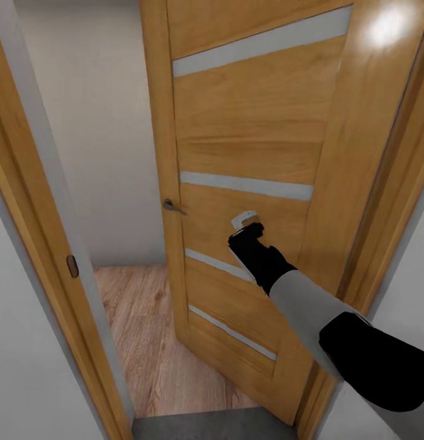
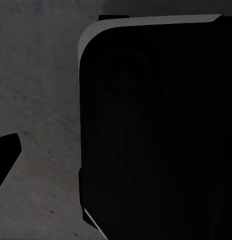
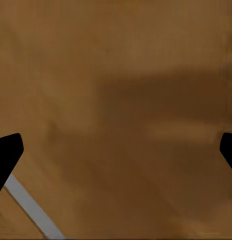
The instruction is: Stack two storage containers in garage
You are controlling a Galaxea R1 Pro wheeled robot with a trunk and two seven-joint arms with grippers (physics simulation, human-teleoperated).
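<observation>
Honey-coloured wooden door [image 1: 248, 153] fills frame centre; the right gripper [image 1: 244, 221], fingers spread, presses its panel and may slip off, leaving the gap too narrow.

A wooden door [image 1: 248, 153] with pale horizontal glass strips stands partly open in its wooden frame [image 1: 47, 244]. The right arm [image 1: 334, 318] reaches forward, and the right gripper [image 1: 244, 221] is against the door's face, below the second strip. A metal lever handle [image 1: 173, 207] sits on the door's edge. Beyond the gap lie light wood planks [image 1: 151, 330] and a pale wall [image 1: 96, 122]; a dark grey floor strip [image 1: 212, 426] lies at the threshold.
</observation>
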